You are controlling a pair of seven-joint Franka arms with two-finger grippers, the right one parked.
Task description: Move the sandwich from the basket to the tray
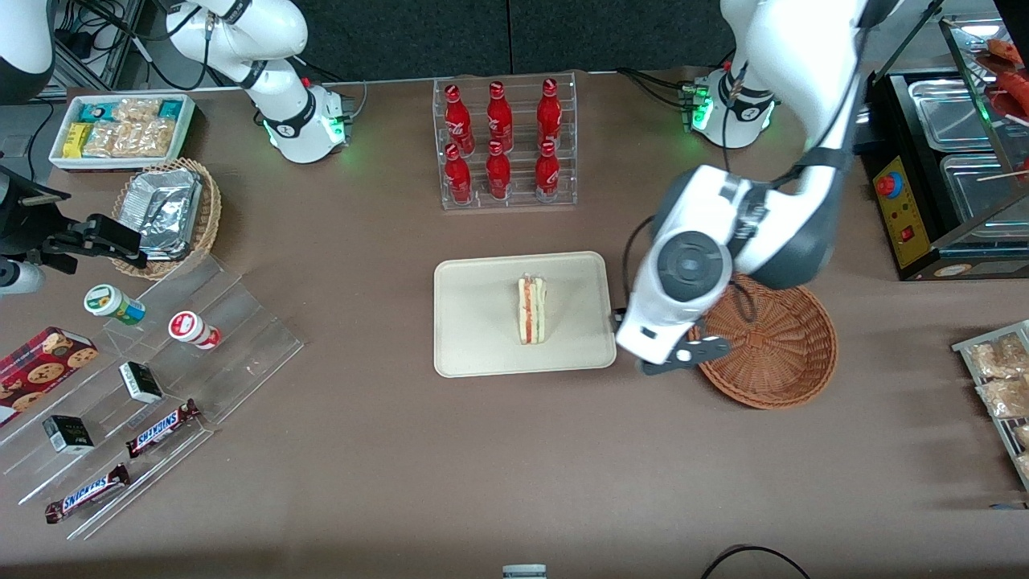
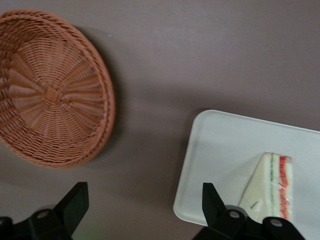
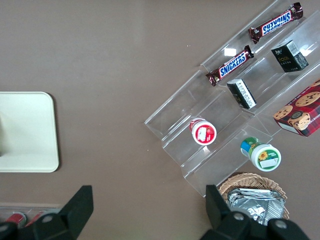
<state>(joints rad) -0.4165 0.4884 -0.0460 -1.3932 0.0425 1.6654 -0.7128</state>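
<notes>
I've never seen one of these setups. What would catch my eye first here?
Probably the sandwich, lying alone in the middle of the cream tray. Next, the big white working arm, whose open gripper hangs empty between the tray and the empty wicker basket. Farther from the front camera, a clear rack of red bottles stands out.

A brown table (image 1: 386, 450) carries everything; near its middle lies the tray (image 1: 482, 322), and just beside it, toward the working arm's end, the basket (image 1: 776, 354), apart from the tray; the gripper (image 1: 655, 354) hangs above the table between the two, fingers spread; farther from the front camera stands a clear rack (image 1: 505, 145) of red bottles; toward the parked arm's end sit a tan basket (image 1: 205, 213), a white box (image 1: 120, 133) of snacks and a clear stepped stand (image 1: 233, 346); both arm bases (image 1: 309, 129) rest on the table.
</notes>
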